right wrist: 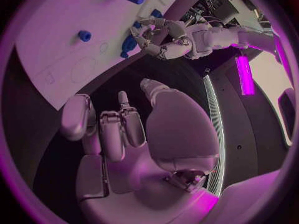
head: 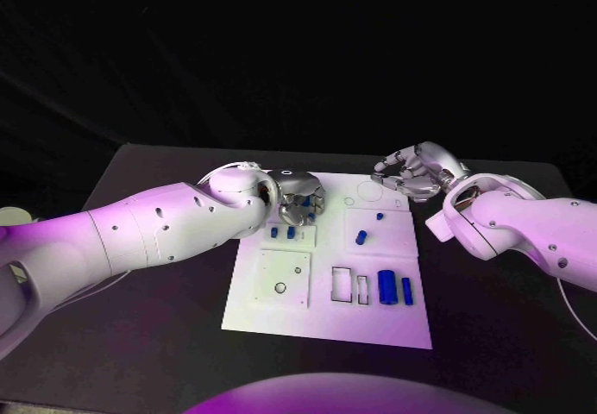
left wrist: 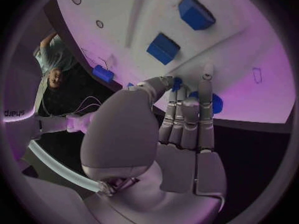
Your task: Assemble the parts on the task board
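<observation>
Left hand (head: pixel 296 200) pinching a blue part (left wrist: pixel 177 82) above the task board (head: pixel 326 325); right hand (head: pixel 413 175) curled, holding nothing.

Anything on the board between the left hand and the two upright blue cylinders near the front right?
Head view: between the left hand and the blue cylinders lie two small blue parts; the rest is task board with empty rectangular outlines.

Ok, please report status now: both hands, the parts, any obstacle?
Left hand over task board, touching a blue part. Right hand empty, fingers curled, at board's far edge. Other parts loose on board. No obstacle seen.

Matt white task board (head: pixel 326 321), black table (head: pixel 174 345)
</observation>
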You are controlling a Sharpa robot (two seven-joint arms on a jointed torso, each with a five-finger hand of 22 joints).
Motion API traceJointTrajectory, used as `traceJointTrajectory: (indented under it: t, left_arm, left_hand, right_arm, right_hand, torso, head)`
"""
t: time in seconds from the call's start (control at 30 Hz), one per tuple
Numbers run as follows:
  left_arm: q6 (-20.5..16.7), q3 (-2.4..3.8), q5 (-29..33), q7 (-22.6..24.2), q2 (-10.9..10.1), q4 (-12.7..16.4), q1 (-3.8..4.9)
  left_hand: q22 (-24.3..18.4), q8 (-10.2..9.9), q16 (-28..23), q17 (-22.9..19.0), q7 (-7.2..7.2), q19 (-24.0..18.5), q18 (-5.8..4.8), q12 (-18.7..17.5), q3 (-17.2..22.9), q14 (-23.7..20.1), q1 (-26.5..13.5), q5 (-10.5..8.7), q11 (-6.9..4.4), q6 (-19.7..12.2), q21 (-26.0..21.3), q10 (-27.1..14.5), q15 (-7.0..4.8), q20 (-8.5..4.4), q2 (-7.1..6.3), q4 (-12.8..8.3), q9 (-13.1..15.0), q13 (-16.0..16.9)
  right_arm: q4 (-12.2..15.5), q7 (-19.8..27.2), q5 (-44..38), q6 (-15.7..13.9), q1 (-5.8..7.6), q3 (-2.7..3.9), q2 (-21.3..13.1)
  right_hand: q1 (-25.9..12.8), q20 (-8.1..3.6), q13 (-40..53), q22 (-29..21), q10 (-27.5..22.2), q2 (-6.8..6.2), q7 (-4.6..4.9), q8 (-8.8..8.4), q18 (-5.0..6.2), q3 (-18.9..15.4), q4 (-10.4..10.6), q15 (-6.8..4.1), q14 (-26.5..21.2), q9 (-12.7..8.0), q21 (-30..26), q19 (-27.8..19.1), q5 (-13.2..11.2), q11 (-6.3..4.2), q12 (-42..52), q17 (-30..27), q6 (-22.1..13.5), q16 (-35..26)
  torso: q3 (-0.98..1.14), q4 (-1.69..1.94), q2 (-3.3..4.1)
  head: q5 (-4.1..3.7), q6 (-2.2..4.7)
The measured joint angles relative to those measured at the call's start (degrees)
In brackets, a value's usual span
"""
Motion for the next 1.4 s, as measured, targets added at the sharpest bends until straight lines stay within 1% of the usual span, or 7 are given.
traceJointTrajectory:
  t: [0.4, 0.47, 0.57, 0.73, 0.83, 1.17, 1.4]
  left_arm:
    - [-0.14, 0.02, -0.1, 0.13, -0.01, -0.06, 0.01]
    - [-0.28, 0.0, -0.11, 0.17, -0.02, -0.08, 0.0]
    - [-0.69, -0.04, -0.13, 0.26, -0.06, -0.14, -0.04]
    - [-1.53, -0.11, -0.14, 0.53, -0.11, -0.17, -0.12]
    - [-2.15, -0.1, -0.13, 0.73, -0.17, -0.15, -0.14]
    - [-4.27, 0.55, 0.36, 1.45, -1.67, 1.63, -0.17]
    - [-5.26, 1.56, 1.21, 1.61, -4.07, 4.71, -0.15]
  left_hand:
    - [2.2, -0.46, 2.3, 2.31, -0.19, -0.09, 0.0, -0.07, 1.76, 3.14, 0.92, -0.11, -0.51, 2.93, 3.12, 3.04, -0.48, -0.34, 0.46, -1.77, -0.33, -1.01]
    - [4.03, -0.46, 3.12, 3.92, -0.44, 1.15, 0.0, -0.12, 2.03, 4.58, 0.96, -0.13, -0.73, 4.12, 4.42, 4.13, -0.81, -0.83, 0.56, -2.05, -0.23, -1.1]
    - [5.88, -0.46, 3.78, 5.63, -0.91, 2.79, 0.0, -0.11, 2.3, 6.06, 0.8, -0.27, -1.03, 5.03, 5.74, 5.14, -1.16, -1.04, 0.73, -2.65, 0.04, -1.16]
    - [7.39, -0.45, 4.22, 6.76, -0.83, 3.79, 0.01, -0.1, 2.54, 6.95, 0.49, -0.45, -0.73, 5.73, 6.62, 5.46, -1.42, -1.32, 1.16, -2.89, 0.23, -1.18]
    - [7.66, -0.45, 4.22, 7.18, -1.03, 4.0, 0.0, -0.1, 2.54, 7.16, 0.51, -0.46, -0.74, 5.93, 6.62, 5.47, -1.63, -1.11, 1.17, -2.89, 0.23, -1.18]
    - [8.12, -1.02, 4.5, 7.98, -1.03, 4.61, 0.0, -0.14, 2.54, 7.78, 0.52, -0.47, -0.62, 5.93, 7.06, 5.75, -1.43, -1.32, 1.18, -3.2, 0.22, -1.3]
    - [7.98, -1.25, 4.5, 7.97, -1.03, 4.61, 0.0, -0.41, 2.53, 7.78, 0.52, -0.48, -0.62, 5.93, 7.06, 5.75, -1.43, -1.32, 1.17, -3.2, 0.21, -1.33]
  right_arm:
    - [0.0, 0.01, 0.01, 0.0, 0.0, 0.0, 0.03]
    - [0.0, 0.01, 0.01, 0.0, 0.0, 0.0, 0.03]
    - [0.0, 0.02, 0.01, 0.0, 0.0, 0.0, 0.03]
    - [0.0, 0.03, 0.01, 0.0, 0.0, 0.0, 0.05]
    - [0.01, 0.04, 0.01, 0.0, 0.0, 0.0, 0.06]
    - [0.01, 0.08, 0.02, 0.0, 0.0, 0.0, 0.05]
    - [0.0, 0.1, 0.02, 0.0, -0.02, 0.0, 0.01]
  right_hand:
    - [0.0, 0.0, -0.01, 0.0, 0.0, 0.0, 0.0, 0.23, 0.0, 0.0, 0.0, 0.0, 0.0, 0.01, 0.0, 0.0, 0.0, 0.0, 0.0, -0.01, 0.0, 0.0]
    - [0.0, 0.0, -0.01, 0.0, 0.0, 0.0, 0.0, 0.23, 0.0, 0.0, 0.0, 0.0, 0.0, 0.01, 0.0, 0.0, 0.0, 0.0, 0.0, -0.01, 0.0, 0.0]
    - [0.0, 0.0, -0.01, 0.0, 0.0, 0.0, 0.0, 0.23, 0.0, 0.0, 0.0, 0.0, 0.0, 0.01, 0.0, 0.0, 0.0, 0.0, 0.0, -0.01, 0.0, 0.0]
    - [0.0, 0.0, -0.01, 0.0, 0.0, 0.0, 0.0, 0.23, 0.0, 0.0, 0.0, 0.0, 0.0, 0.01, 0.0, 0.0, 0.0, 0.0, 0.0, -0.01, 0.0, 0.0]
    - [0.0, 0.0, -0.01, 0.0, 0.0, 0.0, 0.0, 0.23, 0.0, 0.0, 0.0, 0.0, 0.0, 0.01, 0.0, 0.0, 0.0, 0.0, 0.0, -0.01, 0.0, 0.0]
    - [0.0, 0.0, -0.02, 0.0, 0.0, 0.0, 0.0, 0.23, 0.0, 0.0, 0.0, 0.0, 0.0, 0.01, 0.0, 0.0, 0.0, 0.0, 0.0, -0.02, 0.0, 0.0]
    - [0.0, 0.0, -0.02, 0.0, 0.0, 0.0, 0.0, 0.23, 0.0, 0.0, 0.0, 0.0, 0.0, 0.01, 0.0, 0.0, 0.0, 0.0, 0.0, -0.02, 0.0, 0.0]
  torso:
    - [0.02, 0.04, -0.01]
    - [0.02, 0.03, -0.01]
    - [0.02, 0.03, -0.01]
    - [0.02, 0.02, -0.03]
    - [0.02, 0.0, -0.03]
    - [0.02, -0.03, -0.02]
    - [0.01, 0.04, -0.04]
  head:
    - [0.12, -0.07]
    - [0.18, -0.04]
    - [0.21, -0.01]
    - [0.29, 0.07]
    - [0.31, 0.11]
    - [0.34, 0.31]
    - [0.26, 0.42]
